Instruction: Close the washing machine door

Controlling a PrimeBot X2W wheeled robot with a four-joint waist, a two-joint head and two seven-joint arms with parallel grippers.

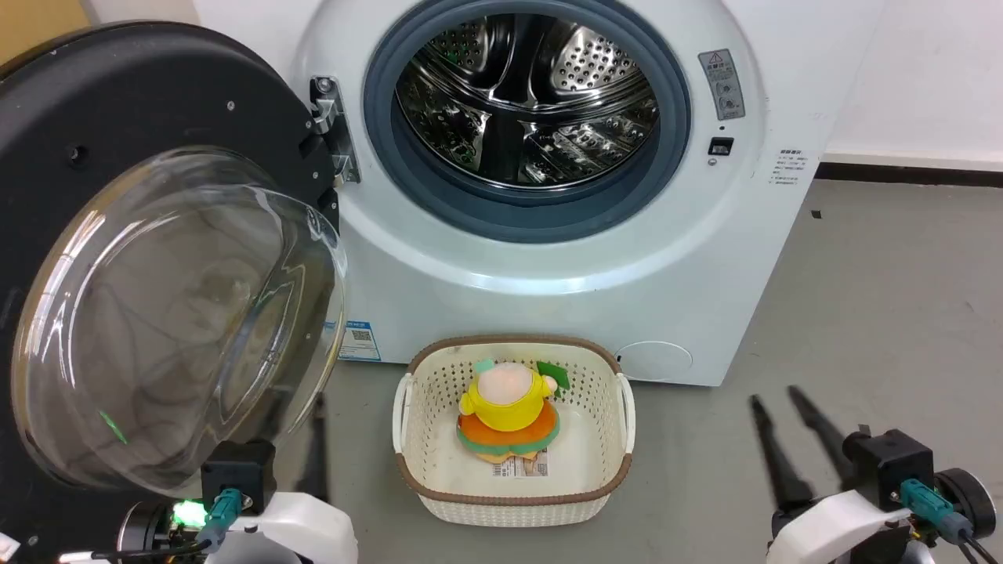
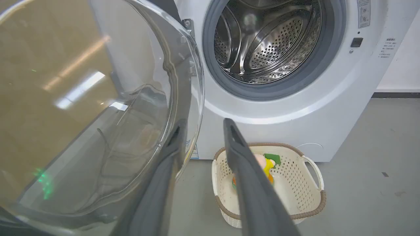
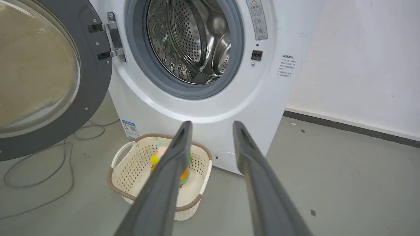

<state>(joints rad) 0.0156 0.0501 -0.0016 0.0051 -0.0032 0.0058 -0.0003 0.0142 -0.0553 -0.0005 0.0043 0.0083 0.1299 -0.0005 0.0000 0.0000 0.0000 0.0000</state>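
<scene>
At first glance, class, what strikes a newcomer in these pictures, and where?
The washing machine door stands wide open at the left, its glass bowl bulging. Beside it gapes the washing machine, steel drum shining. A cream basket on the floor before it holds a yellow toy.

A cream basket [image 1: 509, 511] on the grey floor [image 1: 862, 313] holds what looks like a plush toy [image 1: 508, 407].

Plain grey floor [image 1: 878, 313], smooth, with a few small dark specks [image 3: 313, 213] out to the right. Standing directly on it: white washing machine [image 1: 548, 266] and, just in front of its base, a cream basket [image 1: 513, 501] with brown rim. Thin grey cable [image 3: 89, 138] lying in loose loops left of the machine.
</scene>
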